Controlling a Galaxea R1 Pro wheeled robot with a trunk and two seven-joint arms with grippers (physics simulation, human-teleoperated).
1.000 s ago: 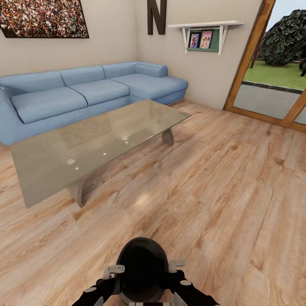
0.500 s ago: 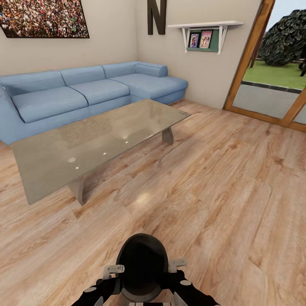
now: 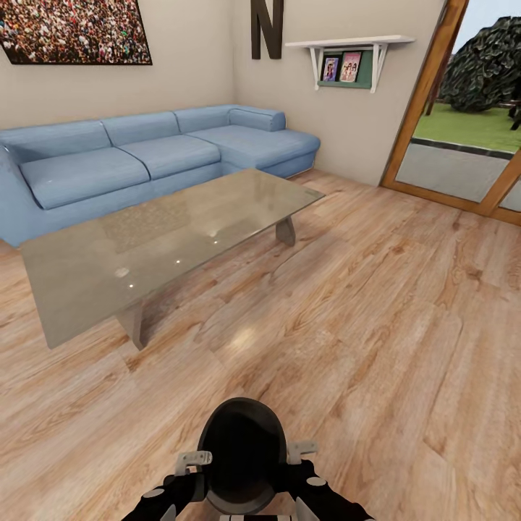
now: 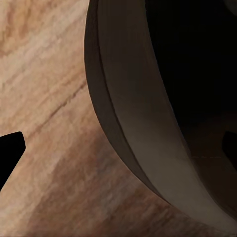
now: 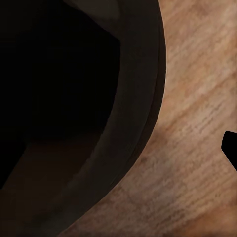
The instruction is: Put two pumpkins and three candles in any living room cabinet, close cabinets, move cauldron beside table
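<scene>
The cauldron [image 3: 242, 452], a black round pot with a dark hollow, stands on the wood floor in front of my trunk at the bottom of the head view. My left gripper [image 3: 194, 459] is open around its left rim and my right gripper [image 3: 302, 449] around its right rim. In the left wrist view the thick rim [image 4: 143, 128] runs between the fingers, with one fingertip [image 4: 10, 153] outside over the floor. The right wrist view shows the same: rim [image 5: 140, 98] and an outer fingertip [image 5: 230, 148]. The glass-topped table [image 3: 166, 239] stands ahead to the left. Pumpkins, candles and cabinet are out of view.
A blue corner sofa [image 3: 145, 159] lines the wall behind the table. A white wall shelf [image 3: 351, 45] with pictures hangs at the back right. A wood-framed glass door [image 3: 463, 116] to the garden is at the far right. Bare wood floor [image 3: 376, 311] stretches between me and the table.
The view shifted slightly between one second and half a second ago, and the cauldron sits a little higher in the picture. Since then nothing has moved.
</scene>
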